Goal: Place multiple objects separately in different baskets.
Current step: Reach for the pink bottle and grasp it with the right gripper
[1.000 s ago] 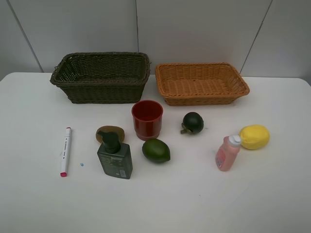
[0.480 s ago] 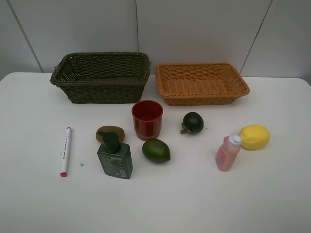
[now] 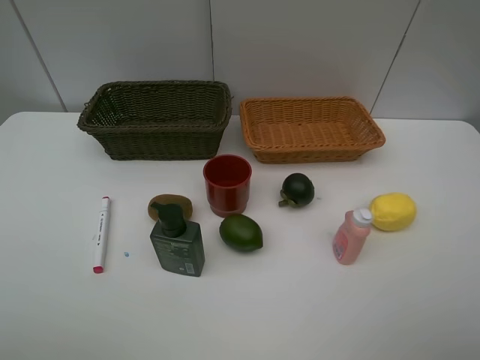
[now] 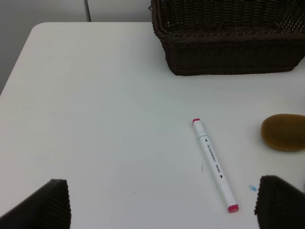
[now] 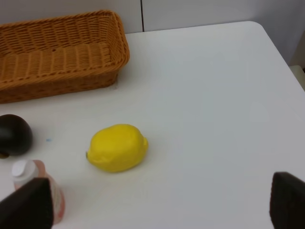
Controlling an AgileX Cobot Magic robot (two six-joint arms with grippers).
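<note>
On the white table stand a red cup (image 3: 227, 185), a dark green pump bottle (image 3: 178, 244) and a pink bottle (image 3: 351, 238). Around them lie a white marker (image 3: 100, 233), brown kiwi (image 3: 161, 204), green avocado (image 3: 241, 232), dark round fruit (image 3: 298, 189) and yellow lemon (image 3: 392, 211). Behind them sit the deep olive-brown basket (image 3: 161, 142) and the shallower orange-tan basket (image 3: 315, 154), both empty. My left gripper (image 4: 162, 210) is open, hovering short of the marker (image 4: 214, 164). My right gripper (image 5: 157, 205) is open near the lemon (image 5: 117, 147). Neither gripper shows in the exterior view.
The table's left edge and a grey gap beyond it show in the left wrist view; its right corner shows in the right wrist view. A tiny blue speck (image 3: 126, 254) lies beside the marker. A pale panelled wall stands behind the baskets.
</note>
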